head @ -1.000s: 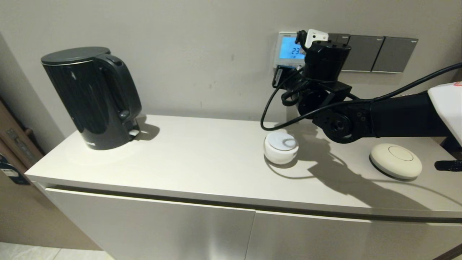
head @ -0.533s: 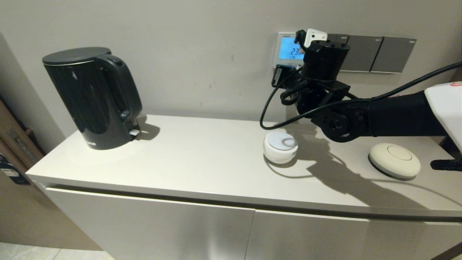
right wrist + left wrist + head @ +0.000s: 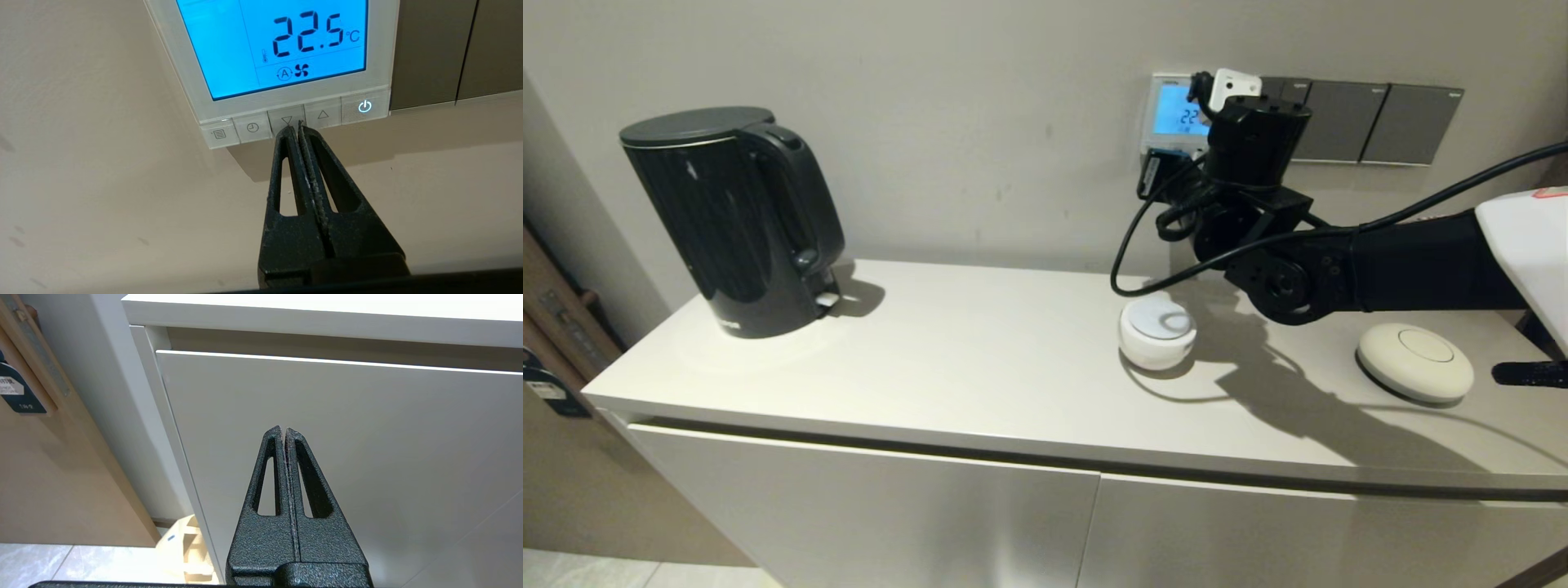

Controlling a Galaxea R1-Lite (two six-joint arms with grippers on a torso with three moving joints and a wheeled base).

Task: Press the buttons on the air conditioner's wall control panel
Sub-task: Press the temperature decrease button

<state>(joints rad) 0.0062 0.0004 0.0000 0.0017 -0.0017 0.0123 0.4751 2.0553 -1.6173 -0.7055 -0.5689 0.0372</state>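
Bench (image 3: 980, 367) below a wall, right arm raised to the air conditioner's wall control panel (image 3: 286, 96).

Black kettle (image 3: 737, 220) stands at the bench's left; a white round puck (image 3: 1158, 331) and a cream disc (image 3: 1414, 362) lie toward the right. The panel – blue screen reading 22.5 °C – sits on the wall beside dark grey switch plates (image 3: 1372, 122). The right gripper (image 3: 295, 126), fingers closed together, has its tips on the down-arrow key in the row of buttons (image 3: 286, 121). The left gripper (image 3: 283, 430) – fingers closed, empty – hangs before the cabinet door (image 3: 367, 437).
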